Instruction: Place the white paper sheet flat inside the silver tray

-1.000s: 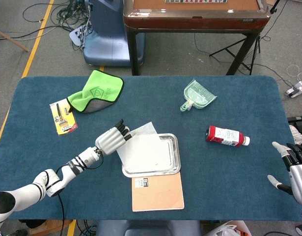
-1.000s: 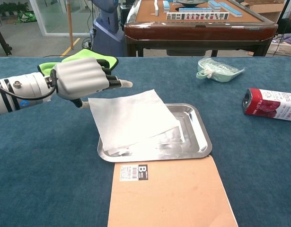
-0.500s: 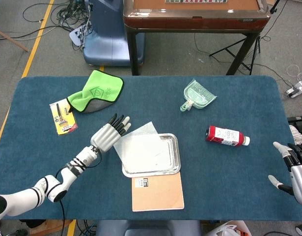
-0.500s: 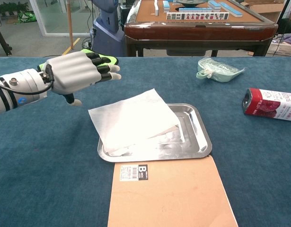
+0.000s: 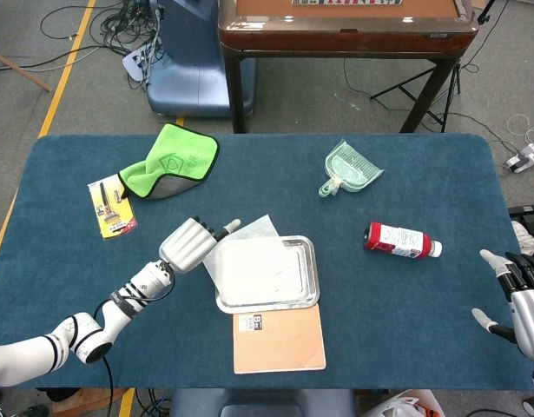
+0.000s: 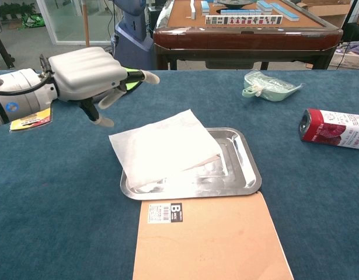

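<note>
I read the white paper sheet point(image 6: 161, 144) as light, limp and easily creased. It lies partly in the silver tray point(image 6: 249, 175), with its far-left corner draped over the tray's rim above the table point(image 6: 51, 204). I'd press that overhanging corner down instead of pinching it. My left hand point(image 6: 89, 73) hovers beside that corner, holding nothing, fingers point(image 6: 145, 76) half-closed. My right hand point(image 5: 520, 300) rests well apart from the tray, fingers spread, empty.

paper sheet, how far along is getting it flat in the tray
Partly done: the white paper sheet lies over the silver tray, but its left and far edges overhang the rim. The left hand holds nothing and is off the sheet; the right hand is idle. Left: tuck the sheet inside, flat.
</note>
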`<state>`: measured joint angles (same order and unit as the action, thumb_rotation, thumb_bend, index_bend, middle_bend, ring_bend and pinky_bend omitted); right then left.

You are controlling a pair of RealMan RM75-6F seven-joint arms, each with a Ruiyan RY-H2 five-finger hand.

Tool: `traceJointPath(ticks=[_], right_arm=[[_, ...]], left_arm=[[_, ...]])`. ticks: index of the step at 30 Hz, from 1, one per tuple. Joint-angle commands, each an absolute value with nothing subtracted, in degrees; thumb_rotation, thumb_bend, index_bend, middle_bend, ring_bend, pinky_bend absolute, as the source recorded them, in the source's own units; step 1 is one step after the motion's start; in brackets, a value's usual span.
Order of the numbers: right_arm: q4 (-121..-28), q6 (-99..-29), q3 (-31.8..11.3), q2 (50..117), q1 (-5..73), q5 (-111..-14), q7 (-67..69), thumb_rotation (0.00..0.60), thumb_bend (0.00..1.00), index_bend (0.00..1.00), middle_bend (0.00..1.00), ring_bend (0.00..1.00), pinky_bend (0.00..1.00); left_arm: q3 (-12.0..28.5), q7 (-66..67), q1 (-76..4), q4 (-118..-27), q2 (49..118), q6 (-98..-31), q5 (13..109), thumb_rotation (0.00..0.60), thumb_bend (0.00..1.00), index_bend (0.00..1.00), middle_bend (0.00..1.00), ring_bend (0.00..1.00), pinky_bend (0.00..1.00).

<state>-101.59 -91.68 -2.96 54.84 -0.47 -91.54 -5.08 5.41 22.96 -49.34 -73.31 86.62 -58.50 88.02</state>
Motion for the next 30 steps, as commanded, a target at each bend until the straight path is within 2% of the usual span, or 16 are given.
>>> traceJointPath(ticks=[1,5,7,10,20,30], right_arm=[[-101.6,-91.6,-2.98,54.82,-0.46,-91.39,-5.08,0.6,0.11,0.17,0.25,0.14,0.17],[-101.42,-91.46,-3.05,54.91,-0.38,-91.17,-4.94,0.6,0.11,0.17,0.25,0.14,0.17],[-101.3,-91.27,-3.06,54.98,-0.29,-91.05,-4.85,0.6,0.11,0.17,0.25,0.14,0.17],[-101.06,-91.07,-3.11,55.13,-0.14,-90.95,-4.65,0.6,0.11,0.17,0.25,0.14,0.17],[-100.4,-91.13,-3.14,55.2,-0.18,-90.66,-3.8,0.6,0.11,0.17,0.25,0.14,0.17],[-100.21,-90.96,-3.17,55.2,-0.14,-90.34,-3.61,0.6,0.11,0.17,0.25,0.14,0.17]], left_arm=[[5.8,20.48,-50.83,-77.66,84.92,-52.65,84.48,0.6,0.21,0.17,1.0,1.0,0.99],[6.46,20.05,-52.02,-81.61,83.65,-47.28,79.89,0.576,0.28,0.12,1.0,1.0,1.0],[6.49,20.53,-52.69,-82.76,83.31,-45.12,78.21,0.475,0.3,0.1,1.0,1.0,1.0],[6.69,20.98,-53.98,-85.06,82.88,-40.61,73.49,0.393,0.31,0.08,1.0,1.0,1.0],[7.27,26.62,-58.17,-86.33,85.08,-36.48,61.0,0.359,0.31,0.07,1.0,1.0,1.0],[5.75,32.89,-63.6,-84.05,88.41,-36.55,47.5,0.35,0.31,0.07,1.0,1.0,1.0]])
